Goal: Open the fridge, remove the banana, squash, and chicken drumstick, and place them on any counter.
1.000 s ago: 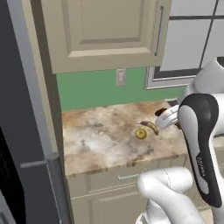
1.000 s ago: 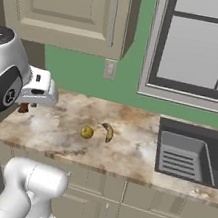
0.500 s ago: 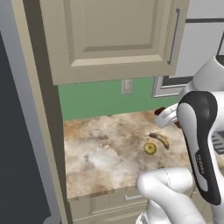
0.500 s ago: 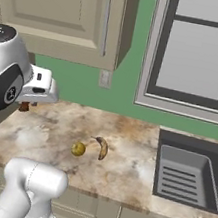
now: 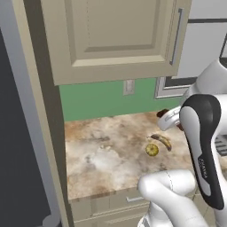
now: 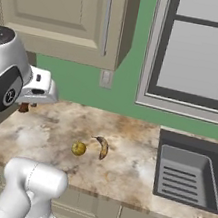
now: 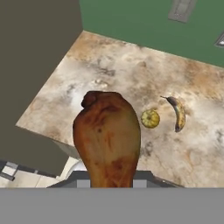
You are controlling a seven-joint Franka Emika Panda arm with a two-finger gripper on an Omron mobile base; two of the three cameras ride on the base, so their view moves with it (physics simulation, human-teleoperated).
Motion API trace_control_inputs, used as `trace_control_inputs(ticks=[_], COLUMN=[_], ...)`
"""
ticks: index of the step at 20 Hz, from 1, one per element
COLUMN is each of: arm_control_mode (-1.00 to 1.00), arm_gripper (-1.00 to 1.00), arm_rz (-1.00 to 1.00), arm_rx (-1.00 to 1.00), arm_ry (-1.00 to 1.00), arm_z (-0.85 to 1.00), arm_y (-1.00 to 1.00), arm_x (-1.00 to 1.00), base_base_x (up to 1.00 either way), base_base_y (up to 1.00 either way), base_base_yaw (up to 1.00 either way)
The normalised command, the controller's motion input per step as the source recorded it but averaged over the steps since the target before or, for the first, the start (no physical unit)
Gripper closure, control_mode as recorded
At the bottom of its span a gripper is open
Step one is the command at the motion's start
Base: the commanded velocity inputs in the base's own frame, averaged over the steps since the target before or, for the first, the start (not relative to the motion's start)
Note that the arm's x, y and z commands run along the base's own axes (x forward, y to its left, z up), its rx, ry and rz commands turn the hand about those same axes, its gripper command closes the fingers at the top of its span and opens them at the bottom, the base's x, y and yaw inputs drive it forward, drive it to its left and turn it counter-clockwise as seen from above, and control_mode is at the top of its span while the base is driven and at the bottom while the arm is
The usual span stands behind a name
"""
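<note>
A: Gripper status?

B: The gripper (image 7: 107, 183) was clamped on the chicken drumstick (image 7: 107, 135). In the hand view the thick brown end stuck up from between the jaws, held above the counter (image 7: 118, 78). The finger tips themselves were hidden behind the meat.

A: Visible from the base cameras?

B: Barely. In the left base view a dark brown bit of the chicken drumstick (image 5: 162, 113) poked out past the white hand, over the counter (image 5: 106, 150). In the right base view a small brown piece (image 6: 24, 107) showed under the hand, at the left end of the counter (image 6: 122, 159).

A: Squash and banana?

B: Both lay on the counter. The squash (image 7: 150, 118) sat just beside the banana (image 7: 177, 113), apart by a small gap. Same pair in the left base view, squash (image 5: 152, 150) and banana (image 5: 162, 141), and in the right base view, squash (image 6: 78, 148) and banana (image 6: 103, 146).

A: Fridge?

B: A dark grey slab at the left edge of the left base view was the fridge (image 5: 17, 133); door state couldn't be told.

A: Anything else?

B: A sink (image 6: 186, 170) sat in the counter to the right, under a window (image 6: 202, 51).
</note>
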Motion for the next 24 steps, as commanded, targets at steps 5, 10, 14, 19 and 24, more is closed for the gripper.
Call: trace_control_inputs(ticks=[5,10,14,19,24], arm_control_mode=[-1.00,-1.00,-1.00,-1.00,-1.00], arm_gripper=[1.00,1.00,1.00,1.00,1.00], arm_rz=[0.00,0.00,0.00,0.05,0.02], arm_rx=[0.00,0.00,0.00,0.00,0.00], arm_ry=[0.00,0.00,0.04,0.05,0.11], arm_z=[-0.48,-0.65,-0.57,-0.50,-0.43], arm_y=[0.24,0.31,0.16,0.04,0.10], arm_x=[0.17,0.23,0.43,0.73,0.69], base_base_x=[0.00,0.00,0.00,0.00,0.00], base_base_y=[0.00,0.00,0.00,0.00,0.00], base_base_yaw=[0.00,0.00,0.00,0.00,0.00])
